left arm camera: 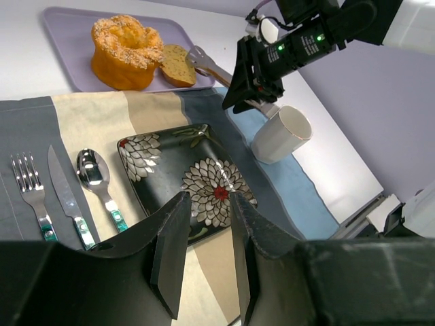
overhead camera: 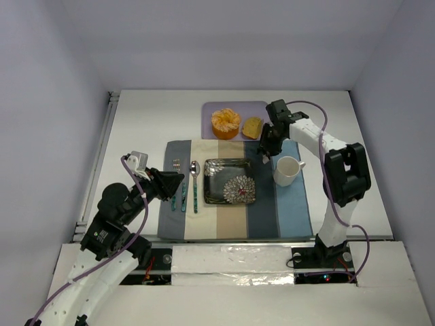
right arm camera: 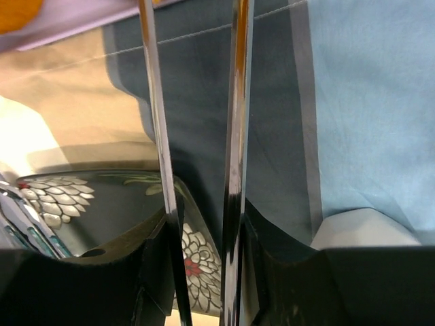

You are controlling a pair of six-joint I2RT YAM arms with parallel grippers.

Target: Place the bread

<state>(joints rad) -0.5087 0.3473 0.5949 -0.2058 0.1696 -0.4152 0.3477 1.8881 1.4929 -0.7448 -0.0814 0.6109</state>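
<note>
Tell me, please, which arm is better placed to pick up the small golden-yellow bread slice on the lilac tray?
Right. The right gripper, clamping long metal tongs, sits just beside the golden-yellow bread slice on the lilac tray; the left gripper is open, far back over the cutlery.

We find no readable text, label, brand, number or sign in any of the three views.
</note>
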